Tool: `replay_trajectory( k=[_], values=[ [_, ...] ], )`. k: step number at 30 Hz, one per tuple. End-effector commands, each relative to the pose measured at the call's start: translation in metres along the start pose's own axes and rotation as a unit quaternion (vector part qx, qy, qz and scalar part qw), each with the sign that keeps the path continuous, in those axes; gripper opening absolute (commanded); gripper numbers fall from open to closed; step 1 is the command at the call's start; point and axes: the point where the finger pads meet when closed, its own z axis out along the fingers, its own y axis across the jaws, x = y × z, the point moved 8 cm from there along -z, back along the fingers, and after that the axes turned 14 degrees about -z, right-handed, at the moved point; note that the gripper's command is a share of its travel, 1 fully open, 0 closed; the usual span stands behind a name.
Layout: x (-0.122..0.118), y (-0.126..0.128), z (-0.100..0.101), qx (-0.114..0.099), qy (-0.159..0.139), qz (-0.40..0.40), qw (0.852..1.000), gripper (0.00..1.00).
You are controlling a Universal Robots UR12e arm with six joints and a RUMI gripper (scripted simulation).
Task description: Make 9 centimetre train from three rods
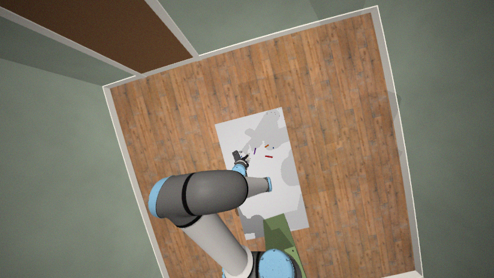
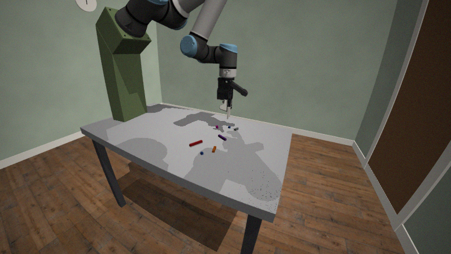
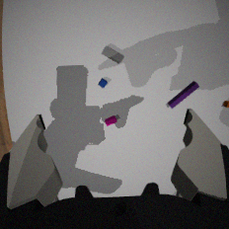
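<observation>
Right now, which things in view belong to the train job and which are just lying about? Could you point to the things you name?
Job:
- gripper (image 1: 244, 154) (image 2: 226, 113) (image 3: 114, 113)
- red rod (image 1: 268, 156) (image 2: 196, 143), purple rod (image 1: 254, 151) (image 2: 221, 137) (image 3: 183, 95), orange rod (image 1: 266, 145) (image 2: 214, 149) (image 3: 226, 104), grey rod (image 2: 236, 128) (image 3: 113, 54), magenta rod (image 2: 217, 126) (image 3: 111, 120), and two blue rods (image 2: 202, 153) (image 2: 229, 127) (image 1: 273, 147) (image 3: 103, 83): each fits some nine-centimetre trio; four will be spare

Just around:
- no loose strays seen
- wall clock (image 2: 86, 4)
</observation>
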Motion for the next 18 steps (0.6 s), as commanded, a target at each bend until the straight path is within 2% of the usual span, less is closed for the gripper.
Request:
replay_trajectory(
  k=[1, 5, 18],
  values=[
    [0.011, 0.003, 0.001, 0.002, 0.001, -0.084, 0.996, 1.00],
    [0.014, 0.003, 0.001, 0.002, 0.001, -0.109, 0.994, 1.00],
    [0.030, 0.008, 0.004, 0.002, 0.001, -0.286, 0.958, 1.00]
  ],
)
